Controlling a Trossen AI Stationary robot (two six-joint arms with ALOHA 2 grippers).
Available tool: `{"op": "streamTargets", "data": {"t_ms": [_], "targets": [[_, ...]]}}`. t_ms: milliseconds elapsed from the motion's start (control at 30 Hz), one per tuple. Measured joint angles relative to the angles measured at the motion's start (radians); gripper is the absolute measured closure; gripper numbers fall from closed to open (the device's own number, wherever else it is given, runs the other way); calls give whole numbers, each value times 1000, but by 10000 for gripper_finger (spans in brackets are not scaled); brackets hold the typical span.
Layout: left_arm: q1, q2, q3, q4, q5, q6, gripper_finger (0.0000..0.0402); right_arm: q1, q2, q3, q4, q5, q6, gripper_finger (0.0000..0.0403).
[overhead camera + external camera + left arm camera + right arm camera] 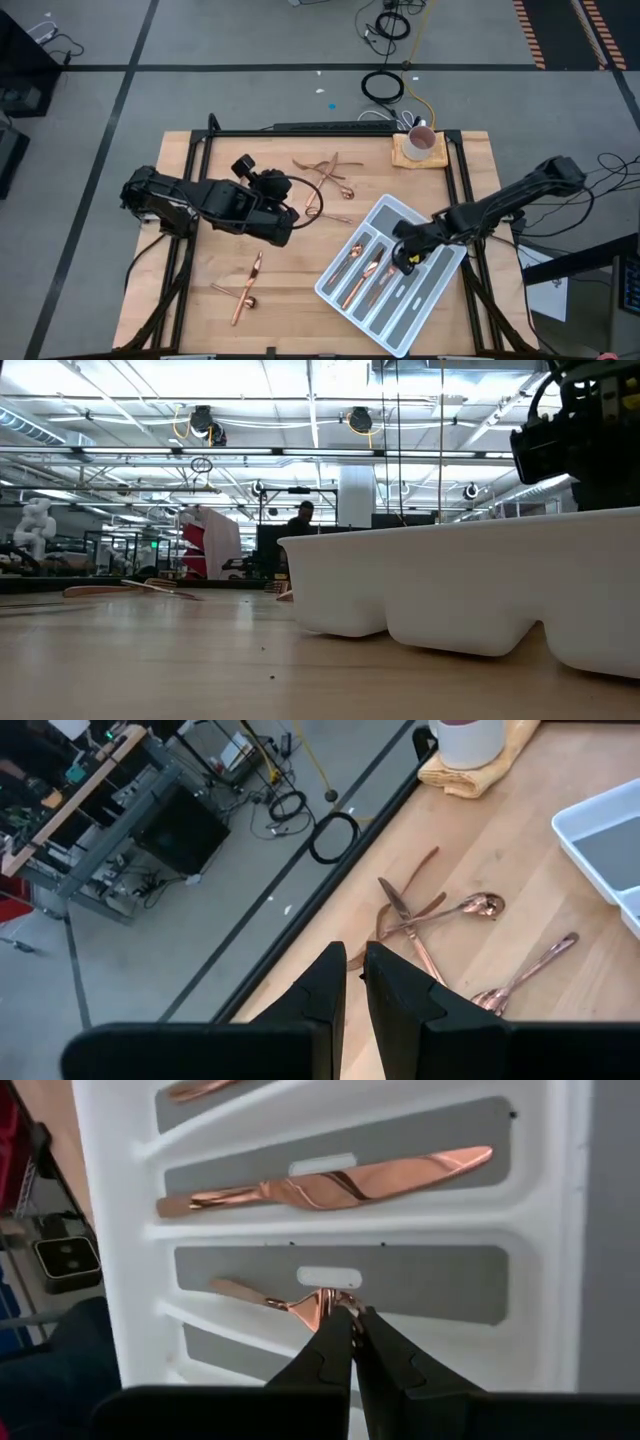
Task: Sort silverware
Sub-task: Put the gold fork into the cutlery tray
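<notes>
Right wrist view, nearest first: the right pincer (350,1320) is clamped together on a copper fork (285,1302) at its head, over a grey-lined compartment of the white cutlery tray (110,1230). The handle slants across that slot toward the tray's wall. One slot farther on lies a copper knife (330,1185), flat and lengthwise, and beyond it the tip of another copper piece (205,1088) shows in the next compartment.

From above, the tray (440,275) sits tilted on the right half of the wooden surface (290,290), the right pincer (408,262) over its middle, with copper pieces (362,270) in its left slots. Near the front left edge of the surface lie two loose pieces (245,285), crossed. The left pincer (285,232) hangs left of centre, its fingers (325,995) nearly together with a narrow gap and nothing between them. Just beside it lies a spoon (314,203), and farther back a crossed cluster of silverware (330,170). At the far edge a mug (421,142) stands on a yellow cloth (405,156).
</notes>
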Motion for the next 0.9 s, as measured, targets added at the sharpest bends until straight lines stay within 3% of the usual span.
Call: {"op": "streamTargets", "data": {"t_ms": [200, 567, 900], "targets": [[0, 0, 0, -6, 0, 8, 353, 20, 43, 0, 13, -3, 2, 397], [1, 0, 0, -33, 0, 6, 353, 25, 45, 0, 8, 3, 3, 314], [1, 0, 0, -33, 0, 7, 353, 25, 45, 0, -34, 20, 3, 289]]}}
